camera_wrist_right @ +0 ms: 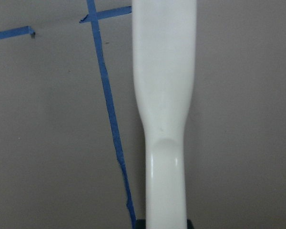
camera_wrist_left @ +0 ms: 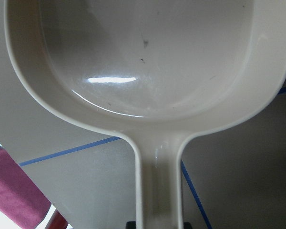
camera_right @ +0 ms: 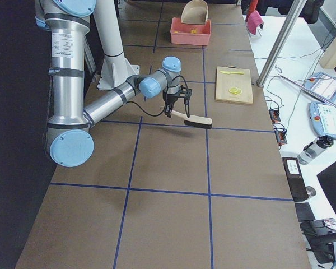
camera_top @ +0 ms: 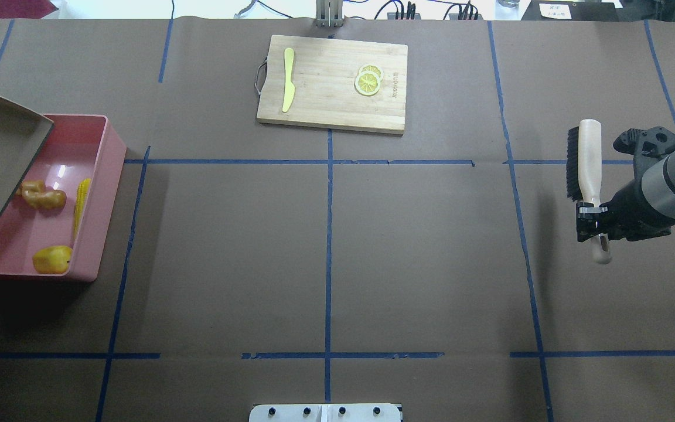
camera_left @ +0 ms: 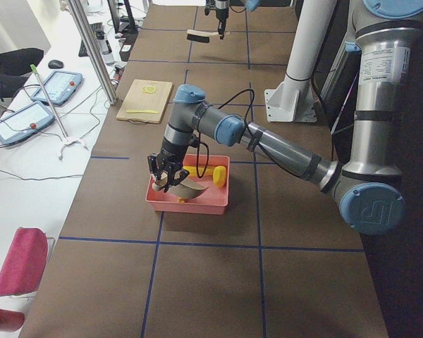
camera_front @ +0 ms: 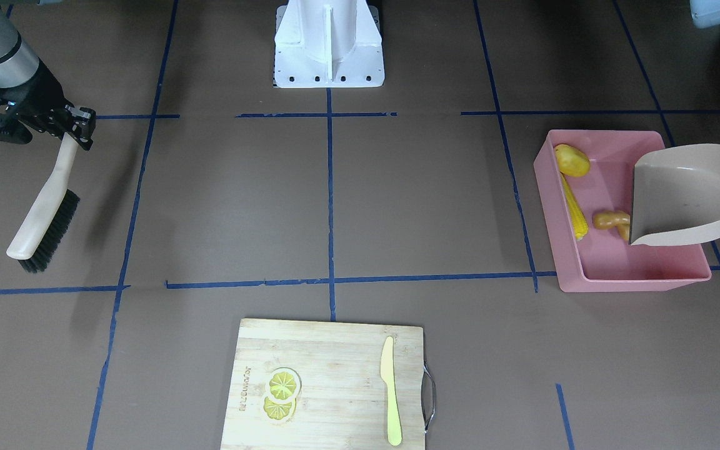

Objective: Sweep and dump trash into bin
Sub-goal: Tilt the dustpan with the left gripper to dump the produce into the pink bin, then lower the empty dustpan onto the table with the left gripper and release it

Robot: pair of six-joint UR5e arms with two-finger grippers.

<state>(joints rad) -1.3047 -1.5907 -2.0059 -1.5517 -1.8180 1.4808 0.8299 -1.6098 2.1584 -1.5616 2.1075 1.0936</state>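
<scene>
A wooden cutting board (camera_front: pixel 335 375) lies flat on the brown table cover (camera_front: pixel 435 200), its metal handle (camera_front: pixel 430 400) on one short edge. A pale yellow-green knife (camera_front: pixel 389 390) lies on the board along the handle side, and two overlapping lemon slices (camera_front: pixel 283 392) sit well apart from it near the printed end. Blue tape lines (camera_front: pixel 330 206) mark the cover into rectangles, and on the white bench beside the table are two blue-framed tablets (camera_left: pixel 55 86) and a red cloth (camera_left: pixel 21 262).
</scene>
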